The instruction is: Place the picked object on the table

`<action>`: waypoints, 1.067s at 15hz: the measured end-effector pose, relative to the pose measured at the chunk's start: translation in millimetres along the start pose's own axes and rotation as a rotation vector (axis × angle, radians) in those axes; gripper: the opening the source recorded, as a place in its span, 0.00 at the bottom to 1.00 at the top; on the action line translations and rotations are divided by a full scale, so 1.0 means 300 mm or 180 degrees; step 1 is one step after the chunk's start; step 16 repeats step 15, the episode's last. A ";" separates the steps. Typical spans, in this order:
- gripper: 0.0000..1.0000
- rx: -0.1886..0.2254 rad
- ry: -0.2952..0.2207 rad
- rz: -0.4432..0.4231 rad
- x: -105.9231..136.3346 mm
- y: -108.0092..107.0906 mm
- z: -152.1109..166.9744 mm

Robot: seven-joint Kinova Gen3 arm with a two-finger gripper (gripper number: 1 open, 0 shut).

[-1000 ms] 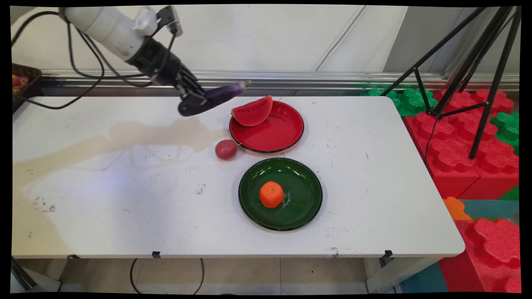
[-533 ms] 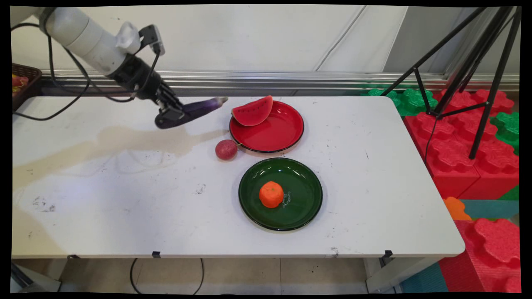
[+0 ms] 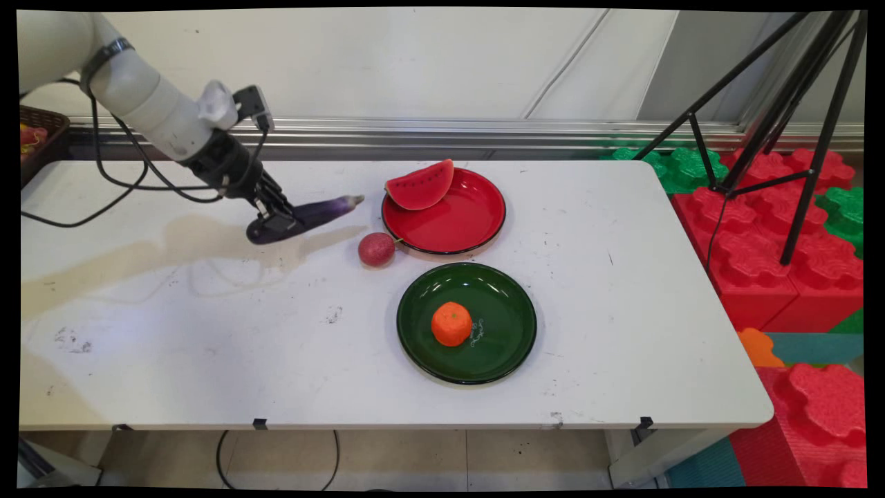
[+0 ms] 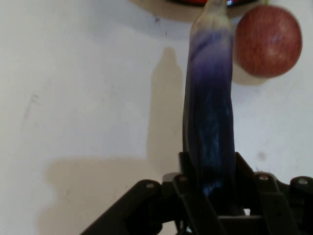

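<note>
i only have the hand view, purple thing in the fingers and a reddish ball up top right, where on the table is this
Observer: The gripper is shut on an eggplant at the table's far left part, low over the surface.
Operator: whats that red edge at the top of my view
Observer: A red plate with a watermelon slice leaning on its rim; the eggplant's tip points toward it.
Operator: anything else nearby
Observer: A green plate holding an orange sits nearer the camera, beyond the reddish ball.
</note>
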 end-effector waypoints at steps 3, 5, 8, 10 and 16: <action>0.00 -0.0026 -0.0095 -0.0097 -0.024 0.002 0.062; 0.00 -0.0032 -0.0142 -0.0159 -0.036 0.002 0.097; 0.00 -0.0038 -0.0183 -0.0206 -0.045 0.002 0.128; 0.00 -0.0037 -0.0209 -0.0240 -0.055 -0.001 0.148; 1.00 -0.0036 -0.0165 -0.0262 -0.059 -0.009 0.160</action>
